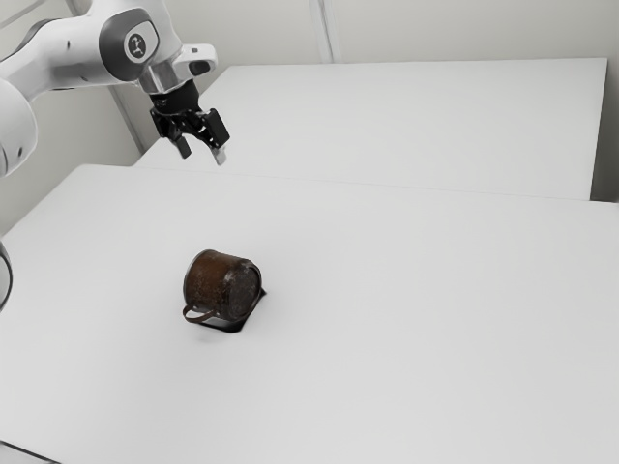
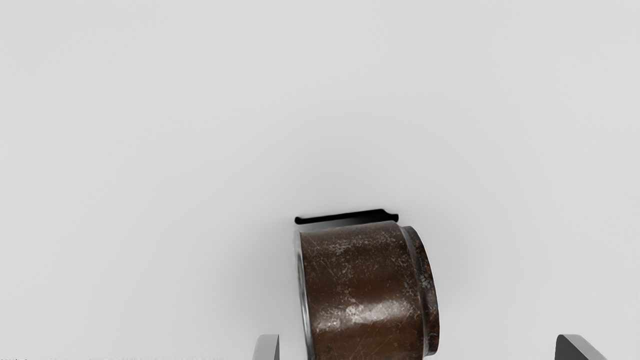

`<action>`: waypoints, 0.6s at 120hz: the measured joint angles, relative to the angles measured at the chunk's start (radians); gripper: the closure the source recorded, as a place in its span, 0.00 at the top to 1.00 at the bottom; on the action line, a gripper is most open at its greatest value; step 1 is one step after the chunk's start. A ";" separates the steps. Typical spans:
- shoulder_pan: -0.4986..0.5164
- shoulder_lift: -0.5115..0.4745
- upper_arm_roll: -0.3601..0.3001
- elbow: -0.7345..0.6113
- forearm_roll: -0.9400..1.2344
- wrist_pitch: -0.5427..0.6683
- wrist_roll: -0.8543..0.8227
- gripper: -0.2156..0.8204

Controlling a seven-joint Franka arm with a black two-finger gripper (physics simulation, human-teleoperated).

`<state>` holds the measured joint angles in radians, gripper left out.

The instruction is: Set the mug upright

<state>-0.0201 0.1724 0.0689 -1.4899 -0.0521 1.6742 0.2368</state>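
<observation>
The mug lies on its side on the surface, its mouth toward the exterior view's left, its base toward that view's right and partly toward the camera. The handle sits low, by the mouth end, close to the surface. A black shadow runs along one flank.

The mug is not upright, so a sound grasp that allows a quarter turn seems the step in hand. As the claw is set now, its fingers line up with mouth and base; closing so would pinch rim against bottom and leave one finger in the way of standing it up. Better, I judge, to turn the hand and take the round body across its flanks, clear of the handle, then lift a little, tip it until the base faces down, and lower gently before letting go. The curved wall may roll or slip if squeezed off centre.

The claw is wide open and holds nothing. It hangs well above the mug, which lies beneath it, between the lines of its two fingers.
</observation>
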 joint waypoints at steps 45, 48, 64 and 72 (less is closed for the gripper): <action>0.005 -0.047 0.002 -0.043 -0.007 -0.016 -0.017 0.79; 0.005 -0.057 0.004 -0.046 -0.010 -0.026 -0.017 0.79; -0.009 -0.080 0.063 -0.046 -0.060 -0.093 -0.018 0.79; -0.006 -0.078 0.127 -0.050 -0.126 -0.129 -0.009 0.79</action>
<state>-0.0260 0.0945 0.1958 -1.5401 -0.1786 1.5454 0.2277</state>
